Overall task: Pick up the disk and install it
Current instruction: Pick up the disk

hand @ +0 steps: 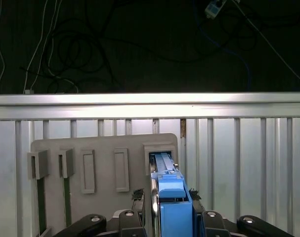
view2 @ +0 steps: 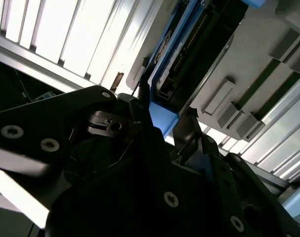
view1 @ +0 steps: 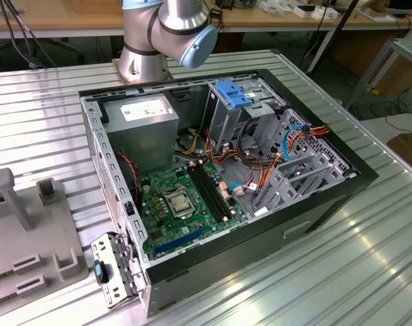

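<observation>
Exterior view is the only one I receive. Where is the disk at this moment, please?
Observer: In the first wrist view, the disk stands on edge, with its far end in a raised slot at one end of a grey holder plate.
Operator: Thank you. And the claw, where is it compared to the disk?
Observer: In the same view, the claw is at the disk's near end, where the blue carrier is. I cannot tell whether it grips.
</observation>
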